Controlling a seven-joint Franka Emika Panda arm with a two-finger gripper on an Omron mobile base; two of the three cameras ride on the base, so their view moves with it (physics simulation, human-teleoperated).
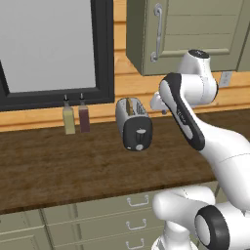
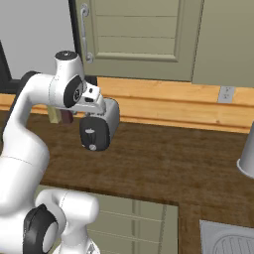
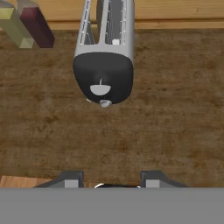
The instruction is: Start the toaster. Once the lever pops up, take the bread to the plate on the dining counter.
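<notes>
Two-finger dark gripper (image 3: 109, 179) is hovering above the counter with jaws partly spread, holding nothing, looking down at the small rounded silver toaster (image 3: 104, 57). The small grey-white lever tab (image 3: 100, 89) is sitting on the black end panel, above the knob. Judgement: it should descend squarely onto the tab, not the knob, and press straight down. Thin tan bread slice (image 1: 130, 105) is resting in a slot.

Kitchen, wood countertop (image 1: 58, 166), drawers (image 1: 97, 215), wall cabinets (image 2: 144, 39), toaster (image 1: 133, 123)
</notes>
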